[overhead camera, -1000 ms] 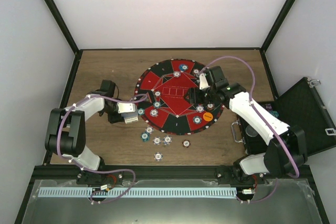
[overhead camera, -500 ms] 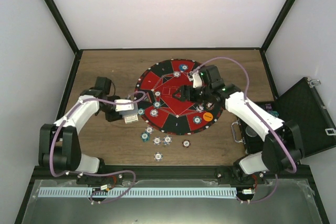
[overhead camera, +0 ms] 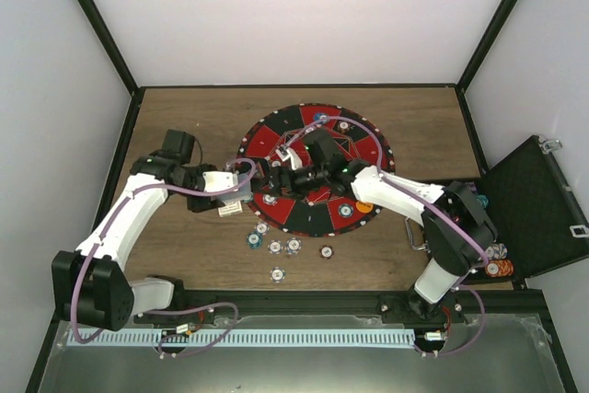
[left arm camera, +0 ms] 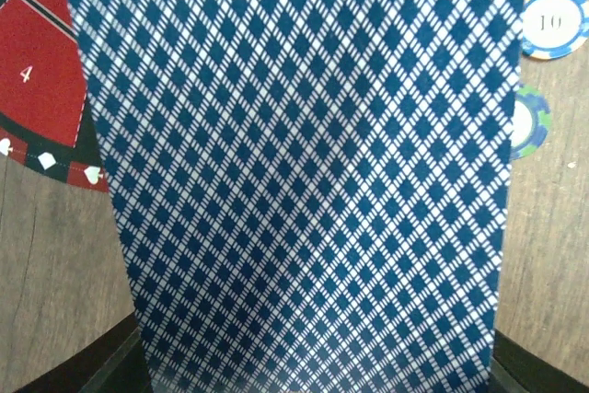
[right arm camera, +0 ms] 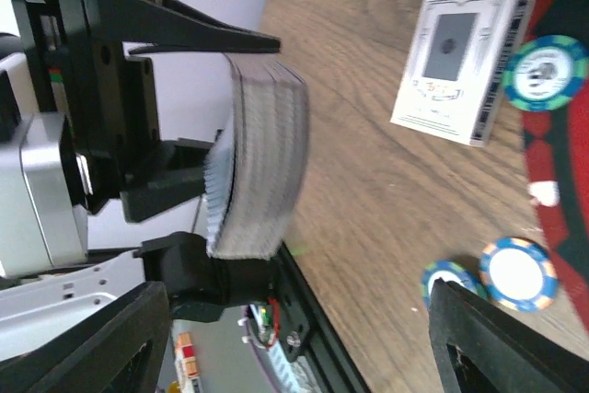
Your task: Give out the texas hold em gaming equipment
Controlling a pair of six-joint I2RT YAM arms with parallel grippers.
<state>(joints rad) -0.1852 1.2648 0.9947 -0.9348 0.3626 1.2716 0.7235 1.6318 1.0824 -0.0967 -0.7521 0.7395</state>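
My left gripper (overhead camera: 232, 187) is shut on a thick deck of playing cards (right arm camera: 262, 163) and holds it above the wood by the mat's left edge. The top card's blue diamond back (left arm camera: 304, 163) fills the left wrist view and hides most of the left gripper (left arm camera: 313, 365). My right gripper (overhead camera: 274, 174) has reached across the mat, open and empty, a short way from the deck. In the right wrist view the right gripper (right arm camera: 294, 296) has its jaws wide apart. Several striped poker chips (overhead camera: 275, 247) lie on the wood below the mat. An orange button disc (overhead camera: 365, 206) lies on the mat.
The round red-and-black mat (overhead camera: 308, 218) carries several chips round its rim. A card box (right arm camera: 460, 66) lies flat on the wood beside a teal chip (right arm camera: 549, 71). The open black case (overhead camera: 534, 200) stands at the right with chips (overhead camera: 498, 269) in it.
My right arm has swung left across the mat to the left gripper. My left arm has stretched out and lifted the deck higher by the mat's edge.
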